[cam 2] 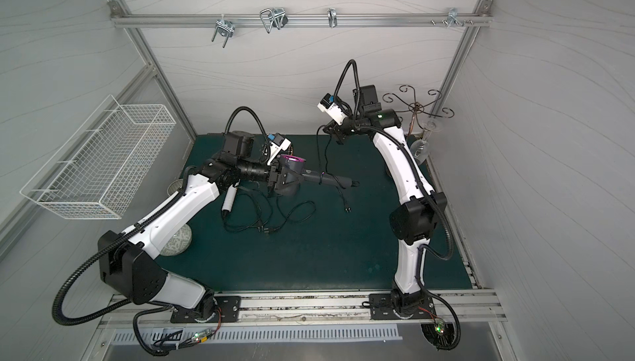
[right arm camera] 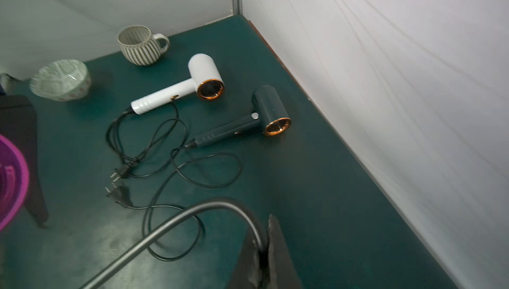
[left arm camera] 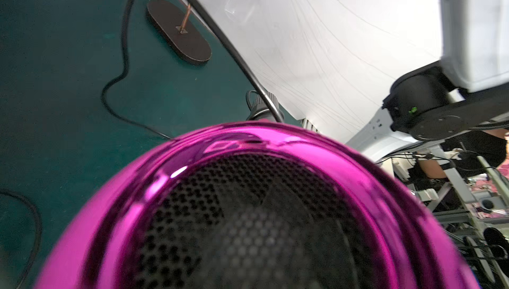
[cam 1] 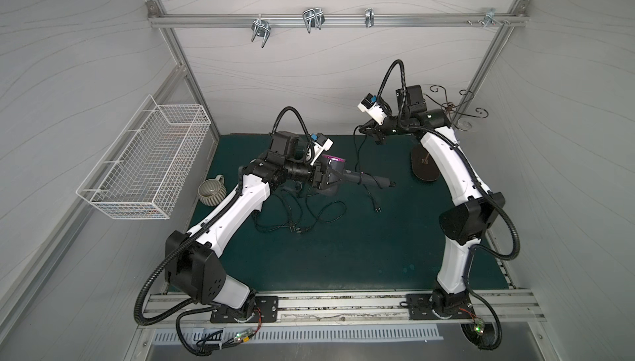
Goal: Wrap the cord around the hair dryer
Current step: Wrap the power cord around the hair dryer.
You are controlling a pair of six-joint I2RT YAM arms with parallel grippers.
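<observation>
Two loose plugs [cam 1: 298, 229] are lying side by side on the green mat [cam 1: 343, 256], nearest the arm bases, with their leads looping back under the left arm. Just beyond, the left gripper [cam 1: 324, 179] is clamping the head of the hair dryer [cam 1: 350, 177] from 9 o'clock, holding it at the mat's middle. The handle is lying along the 9-to-3 line, free end pointing to 3 o'clock. The barrel is crossing it, with the magenta ring turned toward 12.

The cord [right arm camera: 170, 223] is circling the handle about midway, though the number of turns is hard to make out. From there it is rising toward 12 o'clock into the right gripper [cam 1: 369, 131], which is pinching it tight, well above the mat. Its plug [cam 1: 377, 209] is showing at 6 o'clock of the handle; whether it is touching the mat is unclear.

In the left wrist view the ring is filling the frame and hiding the fingers, and a small outlined mark [left arm camera: 220, 146] on it is too blurred to read. The left arm is covering most of a white dryer [right arm camera: 176, 89] and a dark dryer [right arm camera: 248, 119] in both top views. Farthest, at 2 o'clock, a wire stand [cam 1: 424, 166] is standing partly behind the right arm.
</observation>
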